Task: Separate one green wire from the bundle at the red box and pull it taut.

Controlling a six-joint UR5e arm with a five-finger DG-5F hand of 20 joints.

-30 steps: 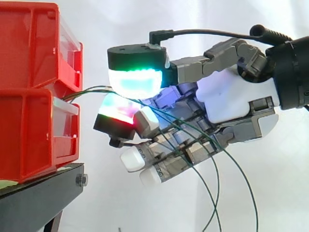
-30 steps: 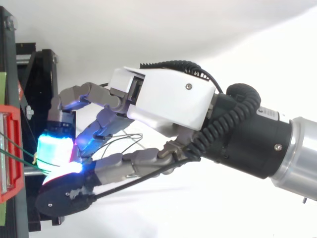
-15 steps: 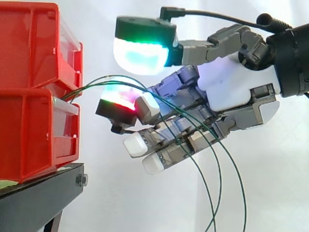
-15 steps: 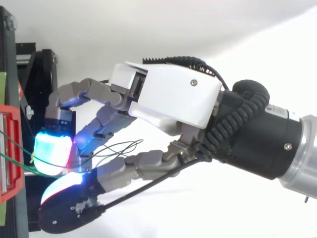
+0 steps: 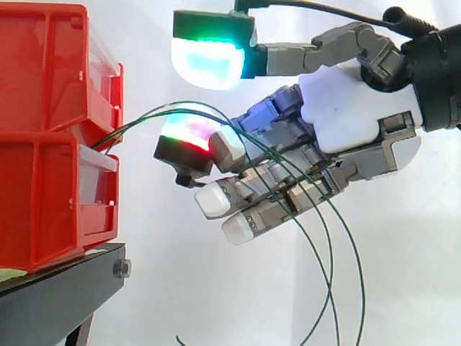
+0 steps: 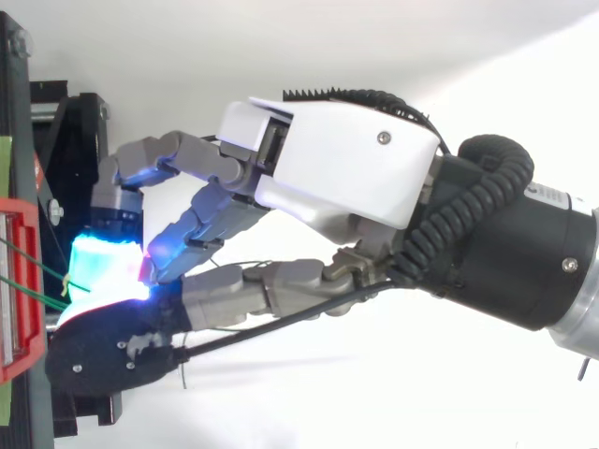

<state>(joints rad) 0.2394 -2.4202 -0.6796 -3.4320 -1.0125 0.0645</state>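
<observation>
**Wires on my fingers, nothing pinched yet**

My hand (image 5: 353, 130) is open. The thumb pad (image 5: 207, 63) hangs well above the fingertip (image 5: 186, 137), with a clear gap between. The green wires (image 5: 160, 109) lie draped over that finger, running left to right, then droop down past my palm. Their far end is left of me, in the slot of the red box (image 5: 50, 86) on the black stand (image 5: 57, 295). I'd guess the pull goes right, away from the box, where there's plenty of open room.

Red bins (image 5: 50, 130) at the left; black stand (image 5: 57, 295) below. Dark-green wires (image 5: 126, 128) cross the white-and-grey hand (image 5: 346, 122); pads (image 5: 209, 61) glow cyan-green, red, white.
</observation>
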